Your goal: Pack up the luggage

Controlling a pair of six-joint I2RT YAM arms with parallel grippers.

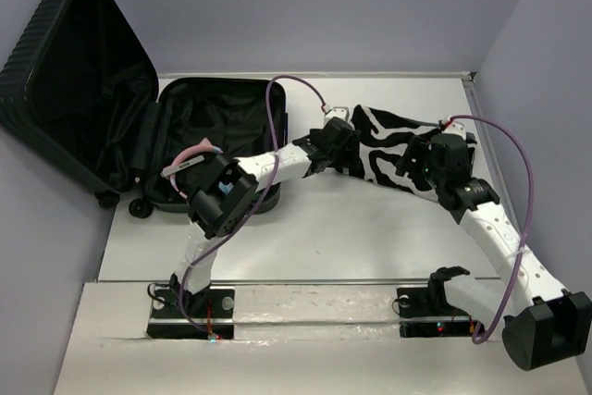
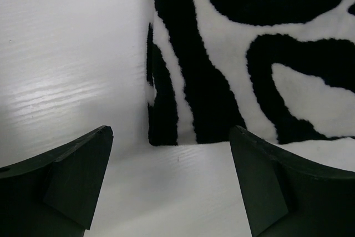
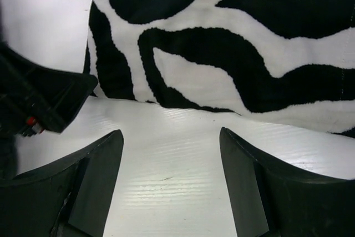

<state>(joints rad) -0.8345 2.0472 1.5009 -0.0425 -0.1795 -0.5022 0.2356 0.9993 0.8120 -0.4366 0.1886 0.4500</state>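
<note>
Luggage (image 1: 92, 90) ribbed hard-shell, open; fuzzy zebra cloth (image 1: 384, 141) (flat); left claw (image 2: 172, 137), right claw (image 3: 172, 137) apart.

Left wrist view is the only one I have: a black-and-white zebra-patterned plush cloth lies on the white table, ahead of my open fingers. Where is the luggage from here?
Observer: The large black ribbed hard-shell suitcase lies open at the far left corner of the white table, to the left of the zebra cloth.
Operator: Does the right gripper hold the cloth?
Observer: No. It is open above bare table at the cloth's near edge, with nothing between its fingers.
Operator: Is the suitcase lid in the way?
Observer: The lid stands up and leans against the left wall, away from the cloth.
</note>
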